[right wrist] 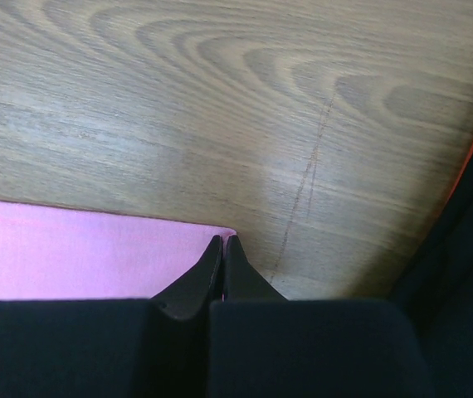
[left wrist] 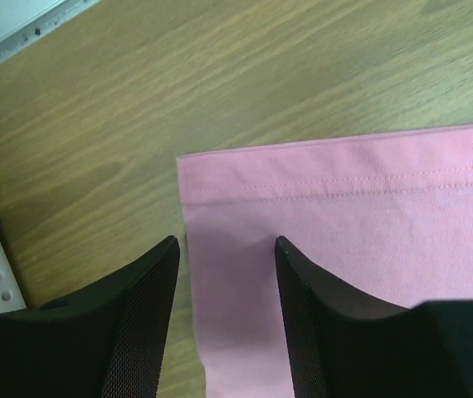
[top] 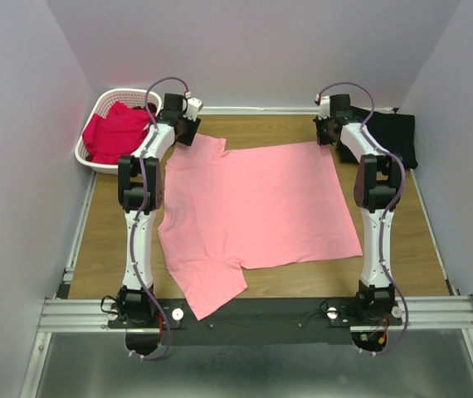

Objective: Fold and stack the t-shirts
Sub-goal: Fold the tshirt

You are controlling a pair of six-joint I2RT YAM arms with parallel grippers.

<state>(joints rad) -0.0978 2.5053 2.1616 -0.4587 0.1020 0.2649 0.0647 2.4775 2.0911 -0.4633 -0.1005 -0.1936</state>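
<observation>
Fabric of the salmon-pink t-shirt is spread flat across the middle of the wooden surface, with the collar and sleeves toward the left side and the hem toward the right side. The left gripper is positioned at the far left sleeve corner with its jaws spread. In the left wrist view, one finger is seen over the pink cloth and the other over bare wood just beside the sleeve edge. The right gripper is pressed together on the far right hem corner, which is pinched at the fingertips. A black t-shirt is located at the far right of the surface, just beyond the right gripper and apart from the pink one. Magenta-red t-shirts are heaped in the white slotted basket at the far left corner, near the left gripper.
</observation>
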